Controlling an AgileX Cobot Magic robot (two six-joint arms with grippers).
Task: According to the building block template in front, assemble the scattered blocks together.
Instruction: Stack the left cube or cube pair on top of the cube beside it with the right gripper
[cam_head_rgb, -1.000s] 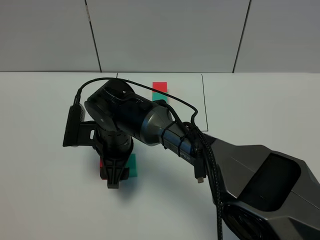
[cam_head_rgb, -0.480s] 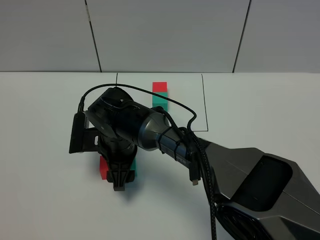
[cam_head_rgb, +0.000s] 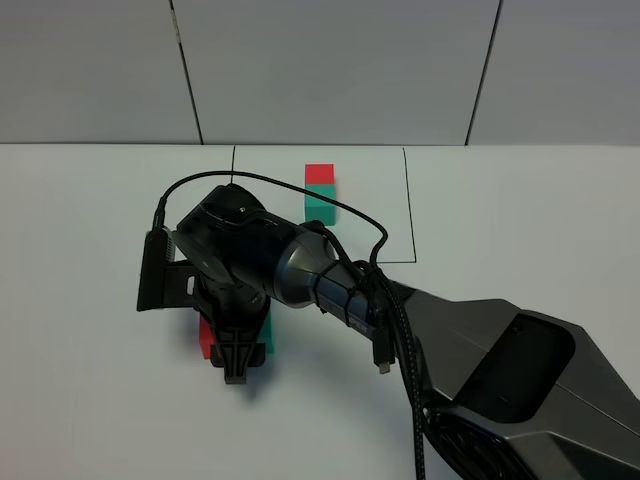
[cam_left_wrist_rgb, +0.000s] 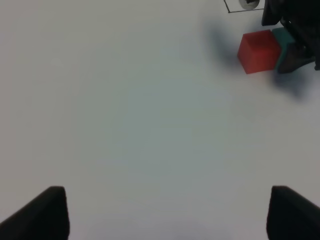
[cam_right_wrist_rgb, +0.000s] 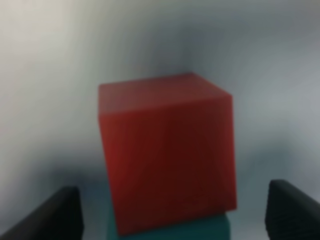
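The template (cam_head_rgb: 319, 188), a red cube joined to a teal one, lies at the table's far middle inside a thin black outline. Nearer and to the left, the loose red cube (cam_head_rgb: 205, 335) (cam_left_wrist_rgb: 258, 51) (cam_right_wrist_rgb: 167, 150) touches the teal cube (cam_head_rgb: 268, 338) (cam_left_wrist_rgb: 283, 39) (cam_right_wrist_rgb: 170, 231). My right gripper (cam_head_rgb: 237, 358) (cam_right_wrist_rgb: 172, 212) has reached across and hangs right over this pair, open, with a finger on each side of it and most of the teal cube hidden. My left gripper (cam_left_wrist_rgb: 170, 215) is open over bare table, well away from the cubes.
The black outline (cam_head_rgb: 412, 205) marks a rectangle on the white table. The right arm (cam_head_rgb: 470, 340) stretches from the near right corner across the middle. A grey panelled wall (cam_head_rgb: 330, 70) closes the far side.
The right gripper has come a little nearer and lower over the loose cubes. It now covers most of the teal cube and more of the red one shows. The left gripper has not moved.
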